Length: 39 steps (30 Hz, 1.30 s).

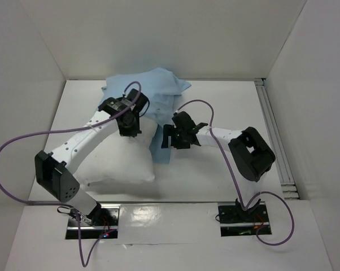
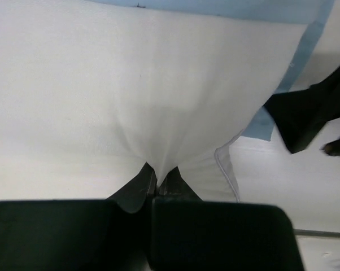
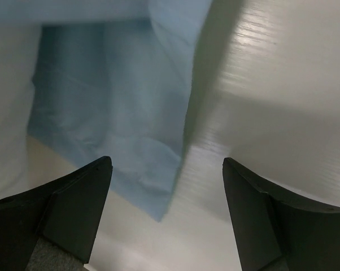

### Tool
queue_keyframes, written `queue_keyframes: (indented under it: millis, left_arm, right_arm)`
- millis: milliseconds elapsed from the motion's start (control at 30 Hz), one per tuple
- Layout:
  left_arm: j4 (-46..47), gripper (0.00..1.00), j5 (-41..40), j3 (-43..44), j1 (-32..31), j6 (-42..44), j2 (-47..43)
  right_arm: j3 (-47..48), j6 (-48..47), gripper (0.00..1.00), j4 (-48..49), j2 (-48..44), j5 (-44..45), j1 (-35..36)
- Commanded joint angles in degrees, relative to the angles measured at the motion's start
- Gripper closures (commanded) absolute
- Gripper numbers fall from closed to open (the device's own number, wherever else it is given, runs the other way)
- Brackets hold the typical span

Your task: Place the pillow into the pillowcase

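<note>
The plump white pillow lies left of centre on the smooth counter, its far end meeting the thin, creased light-blue pillowcase. The left gripper is pinched on puckered pillow fabric. The right gripper has its fingers spread apart.

This is a robotics lab bench, set up as a closed test cell. A white table is boxed in by plain white walls at its back and along both sides. Two robot arms, the left arm and the right arm, are bolted to metal plates at the table's near edge, with purple cables looping loose from them. A metal rail runs along the table's right side. On the middle of the table lie a pillow and a light blue pillowcase — straight on the bare white top.
</note>
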Motion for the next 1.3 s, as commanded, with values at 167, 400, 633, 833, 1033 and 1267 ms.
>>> queue_keyframes:
  millis: [167, 400, 633, 833, 1033, 1267]
  left_arm:
    - [5.0, 1.0, 6.3, 5.7, 3.2, 3.5, -4.7]
    - [6.3, 1.0, 7.5, 5.2, 4.3, 3.5, -5.7]
    - [14.0, 1.0, 10.8, 8.1, 5.6, -1.4, -0.1]
    - [7.1, 1.0, 4.2, 34.2, 5.6, -2.1, 12.1]
    - [8.2, 1.0, -0.1, 34.8, 3.3, -9.2, 18.5]
    - [11.0, 1.0, -0.2, 33.1, -5.4, -12.5, 22.3]
  right_arm:
    - [0.7, 4.2, 0.15, 13.6, 4.4, 0.0, 1.1]
    - [5.1, 2.2, 1.0, 14.5, 3.8, 4.3, 0.6]
    - [16.3, -5.2, 1.0, 2.8, -9.5, -4.5, 0.1]
    - [21.0, -8.4, 1.0, -12.9, -31.3, -10.5, 3.5]
    - [-0.6, -3.5, 1.0, -22.3, -46.5, -14.1, 4.1]
    - [0.0, -1.9, 1.0, -34.5, -51.4, -4.6, 4.1]
